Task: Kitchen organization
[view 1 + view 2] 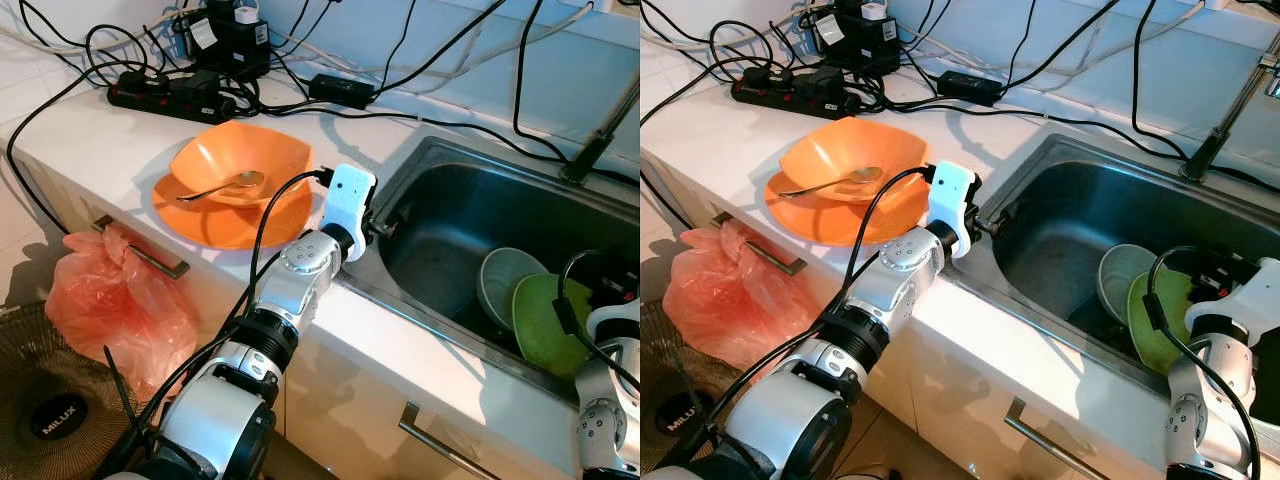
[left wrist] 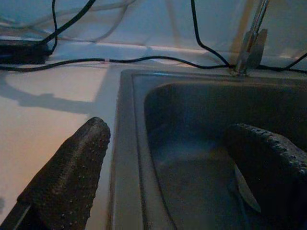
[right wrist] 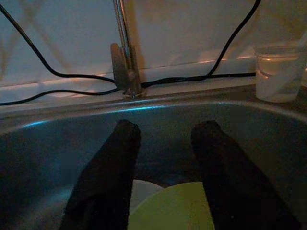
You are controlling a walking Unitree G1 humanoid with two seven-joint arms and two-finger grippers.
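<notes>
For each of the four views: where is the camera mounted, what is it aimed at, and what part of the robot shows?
Left eye view: head camera, looking down at the counter, orange bowl and sink; both silver arms show.
Right eye view: the stereo twin, same scene, slightly shifted.
Left wrist view: along the open left claw, straddling the sink's near corner.
Right wrist view: along the open right claw, over the green plate, facing the faucet.
Shared: sink, faucet and cables show in all views.
</notes>
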